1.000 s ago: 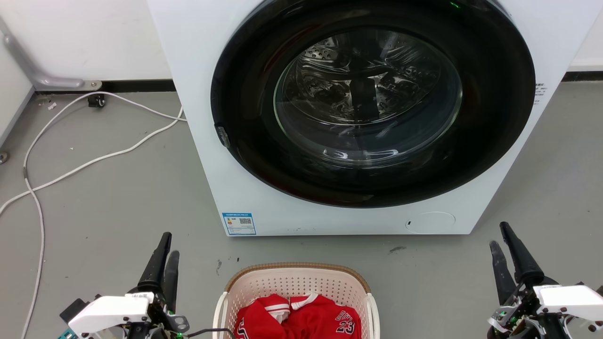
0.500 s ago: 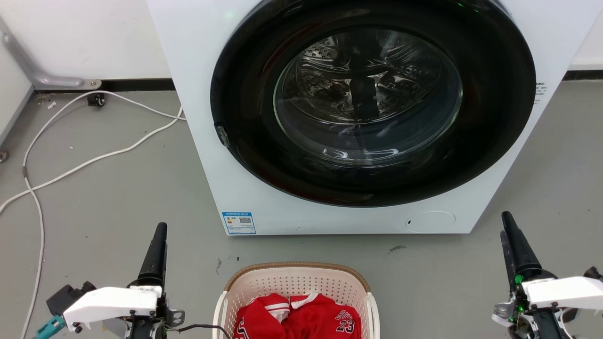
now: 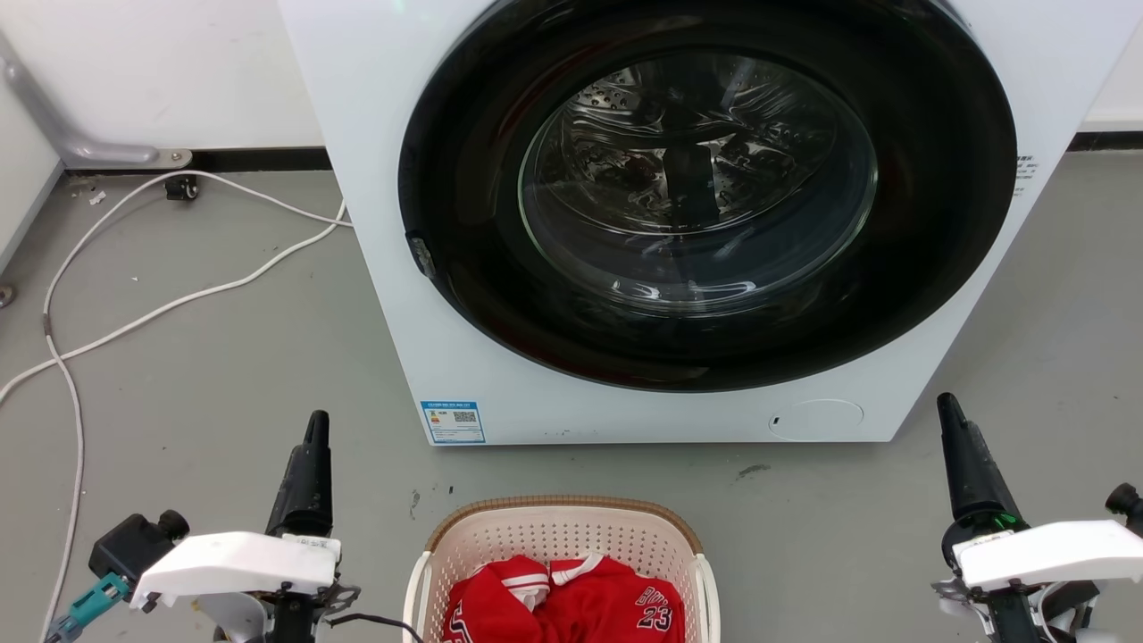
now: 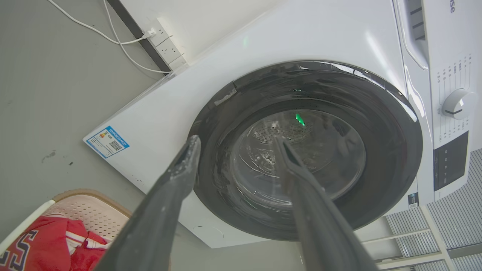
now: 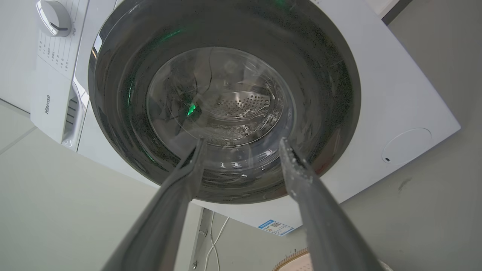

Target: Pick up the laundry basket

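Though agape, left pincer (image 4: 236,140) and right pincer (image 5: 241,140) both empty.

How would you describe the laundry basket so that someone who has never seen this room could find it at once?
Start at the big white washing machine with its round dark door. On the grey floor just in front of it sits the laundry basket. Its cream perforated walls, brown woven-look rim and the red jersey inside set it apart.
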Available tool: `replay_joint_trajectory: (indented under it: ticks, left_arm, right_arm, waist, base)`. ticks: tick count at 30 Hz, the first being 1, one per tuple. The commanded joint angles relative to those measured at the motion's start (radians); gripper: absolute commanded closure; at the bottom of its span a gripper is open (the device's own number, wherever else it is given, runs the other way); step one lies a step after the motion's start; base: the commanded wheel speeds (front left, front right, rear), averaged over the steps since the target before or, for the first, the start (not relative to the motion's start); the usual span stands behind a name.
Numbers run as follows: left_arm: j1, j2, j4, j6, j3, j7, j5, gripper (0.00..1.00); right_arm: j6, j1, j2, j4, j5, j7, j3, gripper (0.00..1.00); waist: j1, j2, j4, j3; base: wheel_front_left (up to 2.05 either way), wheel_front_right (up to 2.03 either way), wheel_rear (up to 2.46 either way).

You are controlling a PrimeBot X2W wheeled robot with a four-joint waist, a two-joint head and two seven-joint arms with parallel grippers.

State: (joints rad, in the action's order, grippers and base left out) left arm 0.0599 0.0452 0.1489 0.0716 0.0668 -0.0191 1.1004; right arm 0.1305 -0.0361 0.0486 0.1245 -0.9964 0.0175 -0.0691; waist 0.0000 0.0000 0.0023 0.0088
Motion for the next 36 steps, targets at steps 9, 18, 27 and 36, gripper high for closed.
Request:
replay_joint_trajectory:
  ticks: [9, 18, 27, 36]
  left_arm:
    - [-0.003, 0.004, -0.050, -0.005, -0.016, -0.041, -0.178, 0.00]
    - [-0.018, 0.005, -0.065, -0.010, -0.028, -0.078, -0.341, 0.00]
    - [-0.027, 0.005, -0.067, -0.017, -0.041, -0.105, -0.460, 0.00]
    - [-0.033, 0.005, -0.069, -0.024, -0.050, -0.130, -0.564, 0.00]
  right_arm:
    - [0.000, 0.009, 0.002, -0.061, 0.210, 0.042, 0.015, 0.00]
    - [0.000, 0.026, 0.002, -0.082, 0.388, 0.079, 0.015, 0.00]
    - [0.000, 0.036, 0.002, -0.098, 0.505, 0.106, 0.022, 0.00]
    - [0.000, 0.049, 0.002, -0.112, 0.608, 0.131, 0.018, 0.00]
  waist:
    - [0.0000, 0.0000, 0.002, 0.002]
    - [0.0000, 0.0000, 0.002, 0.006]
    - [0.0000, 0.0000, 0.001, 0.006]
    - [0.0000, 0.0000, 0.002, 0.009]
  base:
    - [0.00, 0.00, 0.00]
    - [0.00, 0.00, 0.00]
    - [0.00, 0.00, 0.00]
    - [0.00, 0.00, 0.00]
